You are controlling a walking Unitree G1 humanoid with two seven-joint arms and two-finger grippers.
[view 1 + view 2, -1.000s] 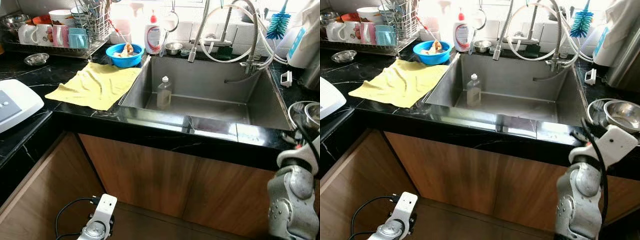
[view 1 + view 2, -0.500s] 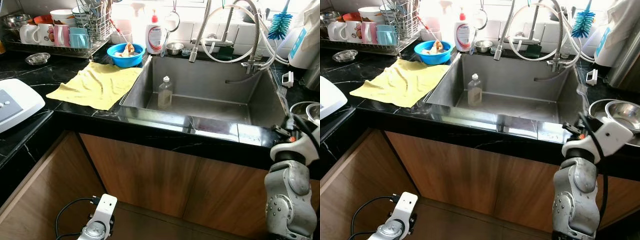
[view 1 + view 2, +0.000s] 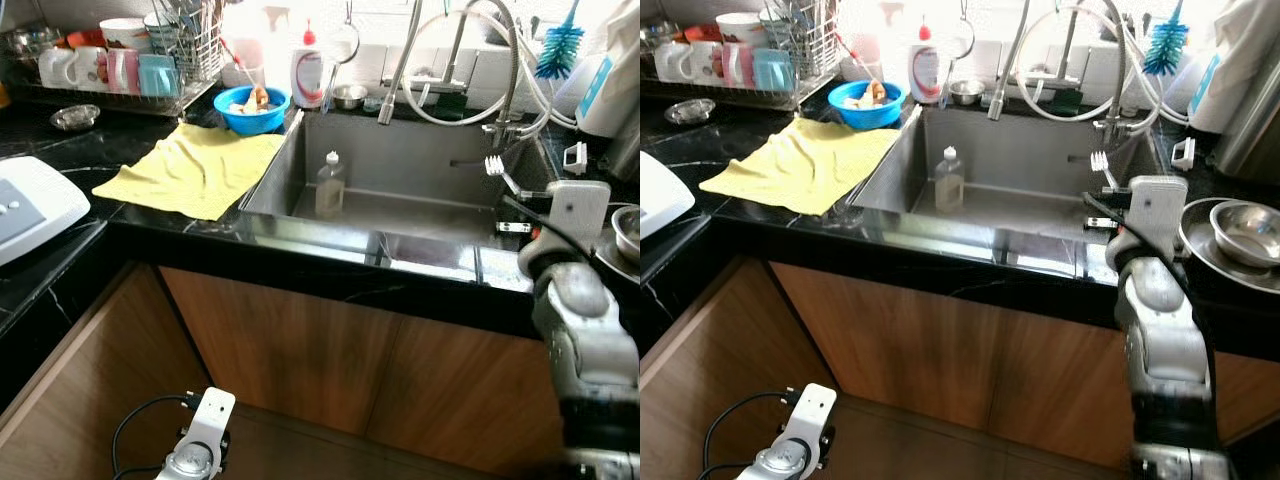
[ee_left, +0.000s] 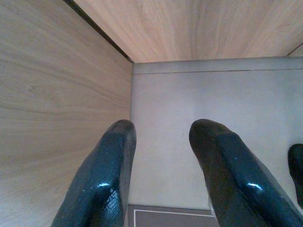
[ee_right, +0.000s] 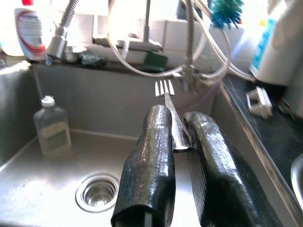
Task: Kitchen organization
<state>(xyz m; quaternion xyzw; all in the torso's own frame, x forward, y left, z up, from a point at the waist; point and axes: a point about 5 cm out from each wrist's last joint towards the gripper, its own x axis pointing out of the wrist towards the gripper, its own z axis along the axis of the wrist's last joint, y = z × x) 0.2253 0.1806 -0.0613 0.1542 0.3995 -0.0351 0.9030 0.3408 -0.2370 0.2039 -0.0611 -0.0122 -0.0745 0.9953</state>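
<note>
Right wrist view has my right gripper [image 5: 176,142] with its fingers pinched on a silver metal fork [image 5: 168,101]. The handle's clamped between them and its long axis runs straight out along the fingers, tines leading. That puts the fork over the right side of the stainless steel sink [image 3: 400,160]. The wire dish rack [image 3: 185,45] sits well off on the worktop's far left, so I'd guess it's a long carry. Left gripper [image 4: 161,175] hangs idle, fingers apart, by the wooden cabinet [image 4: 42,94].

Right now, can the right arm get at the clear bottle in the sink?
Probably not as is. The right gripper is shut on a fork, so its fingers are taken. The path itself looks free: it hangs over the sink, and the bottle stands upright and alone on the sink floor.
</note>
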